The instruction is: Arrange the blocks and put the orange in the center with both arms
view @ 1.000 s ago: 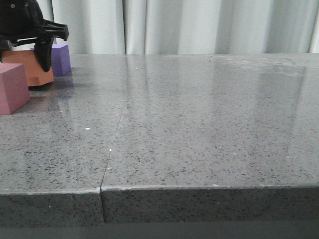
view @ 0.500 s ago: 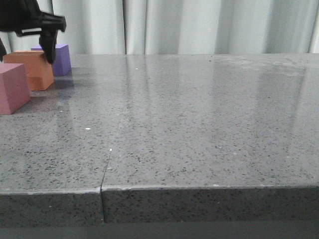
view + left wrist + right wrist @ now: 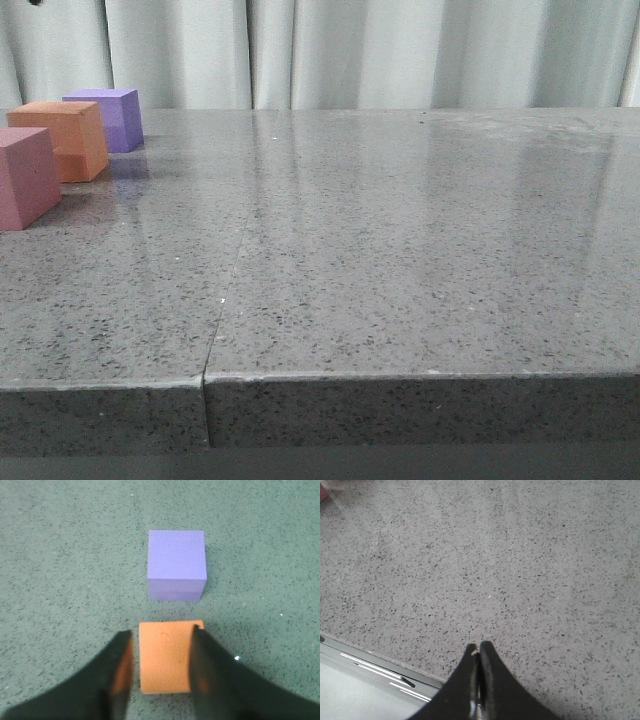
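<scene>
Three cubes grouped at the far left of the grey speckled table. Orange cube in the middle of the row, resting flat on the table. Purple cube just behind it, farther from the camera, a small gap between. Pink cube nearest the front, cut off by the left edge of the front view; hard to tell whether touching the orange one or just apart.

Left gripper partly open, raised above the orange cube, one finger to each side of it as seen from the wrist camera. Nothing held; fingers clear of the cube's faces, cube sitting on the table below. Purple cube beyond the orange one in that view, standing square, gap visible between the two.

Right gripper closed, fingertips pressed together, nothing between them. Positioned over bare table near its edge, well apart from the cubes. Pale curtain behind the table.
</scene>
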`<act>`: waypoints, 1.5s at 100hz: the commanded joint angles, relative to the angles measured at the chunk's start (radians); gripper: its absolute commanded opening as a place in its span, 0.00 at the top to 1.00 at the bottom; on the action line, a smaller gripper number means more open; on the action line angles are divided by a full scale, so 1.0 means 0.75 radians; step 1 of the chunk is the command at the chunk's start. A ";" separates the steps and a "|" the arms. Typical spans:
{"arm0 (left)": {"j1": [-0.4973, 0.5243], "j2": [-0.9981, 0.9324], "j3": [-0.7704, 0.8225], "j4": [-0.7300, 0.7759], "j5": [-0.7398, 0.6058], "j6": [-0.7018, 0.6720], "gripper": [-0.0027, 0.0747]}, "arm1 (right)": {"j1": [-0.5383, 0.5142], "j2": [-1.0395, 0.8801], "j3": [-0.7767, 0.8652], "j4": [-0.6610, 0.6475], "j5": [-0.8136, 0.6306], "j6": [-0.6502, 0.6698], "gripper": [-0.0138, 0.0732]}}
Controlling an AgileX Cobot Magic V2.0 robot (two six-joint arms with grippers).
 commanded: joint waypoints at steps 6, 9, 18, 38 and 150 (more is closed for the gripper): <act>-0.010 -0.152 0.050 0.040 -0.106 -0.003 0.99 | 0.000 -0.002 -0.033 -0.015 -0.082 -0.011 0.92; -0.010 -0.172 0.071 0.040 -0.108 -0.003 0.99 | 0.000 -0.002 -0.033 -0.015 -0.082 -0.011 0.92; -0.010 -0.242 0.151 0.040 -0.133 -0.003 0.99 | 0.000 -0.002 -0.033 -0.015 -0.082 -0.011 0.92; -0.010 -0.405 0.333 0.042 -0.145 -0.003 0.99 | 0.000 -0.002 -0.033 -0.015 -0.082 -0.011 0.92; -0.010 -1.242 1.164 0.009 -0.321 -0.013 0.99 | 0.000 -0.002 -0.033 -0.015 -0.082 -0.011 0.92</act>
